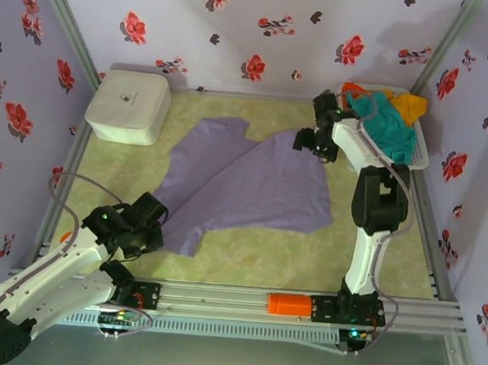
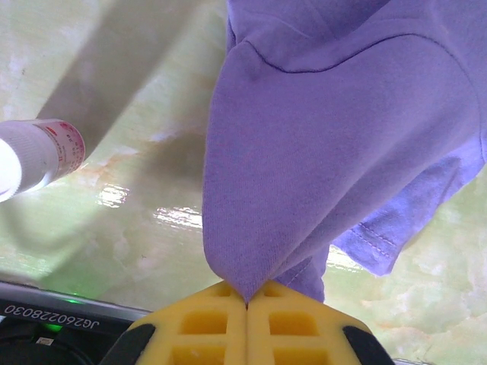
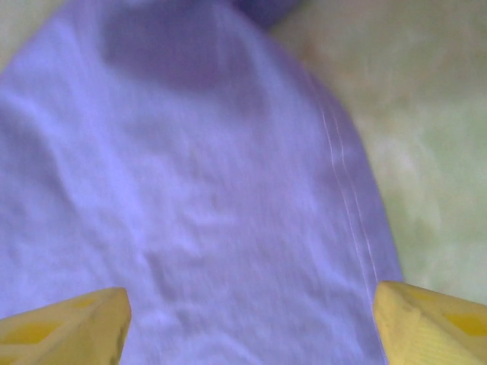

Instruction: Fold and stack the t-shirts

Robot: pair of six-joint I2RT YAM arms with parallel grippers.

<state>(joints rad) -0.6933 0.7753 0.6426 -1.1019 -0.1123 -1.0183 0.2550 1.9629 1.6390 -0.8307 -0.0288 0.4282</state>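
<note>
From the top view, one lavender t-shirt [image 1: 244, 182] lies spread on the table [image 1: 374, 262], partly doubled over itself. The left gripper [image 1: 156, 226] sits at the shirt's near-left corner and the right gripper [image 1: 307, 141] over its far-right edge. Behind the right jaws a white basket [image 1: 423, 155] holds three more: one teal t-shirt [image 1: 390, 123], one orange t-shirt [image 1: 352, 89] and one yellow t-shirt [image 1: 410, 104] (heaped, so I count by colour). One white box [image 1: 129, 104] stands well beyond the left jaws.

In the left wrist view, the jaws are clamped tight on a pinch of lavender cloth, which rises from the fingertips in a cone, with a hemmed sleeve hanging just to their right.

In the right wrist view, the jaws stand wide apart and grip nothing. The cloth lies flat beneath and between them, its stitched hem running towards the right fingertip [image 3: 426, 323].

I judge that the first shirt's fold is in hand. Next the right jaws need to drop and pinch that hem, so that both ends travel together.
</note>
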